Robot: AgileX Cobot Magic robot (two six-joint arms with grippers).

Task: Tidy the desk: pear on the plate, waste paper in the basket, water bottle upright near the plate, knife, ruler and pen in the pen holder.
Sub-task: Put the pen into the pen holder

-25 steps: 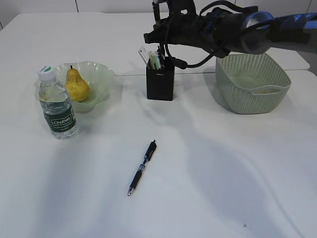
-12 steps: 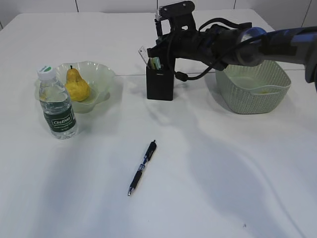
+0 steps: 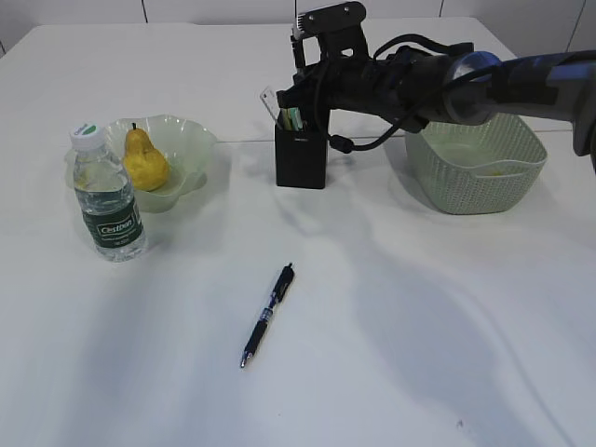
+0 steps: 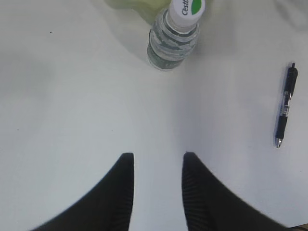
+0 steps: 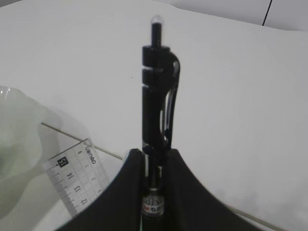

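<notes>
My right gripper (image 5: 155, 154) is shut on a black pen (image 5: 156, 91), which it holds just above the black pen holder (image 3: 301, 156). A clear ruler (image 3: 273, 102) stands in that holder among other items; I cannot make out the knife. A second pen (image 3: 267, 314) lies on the table in front. The yellow pear (image 3: 144, 160) sits on the pale green plate (image 3: 191, 144), and the water bottle (image 3: 107, 196) stands upright beside it. My left gripper (image 4: 156, 156) hangs open over bare table, short of the bottle (image 4: 174, 33). The waste paper is out of view.
The green woven basket (image 3: 475, 158) stands right of the pen holder, under my right arm. The table is white, with a seam running behind the holder.
My right arm shifted lower onto the pen holder with the pen, then stopped. Nothing else moved.
</notes>
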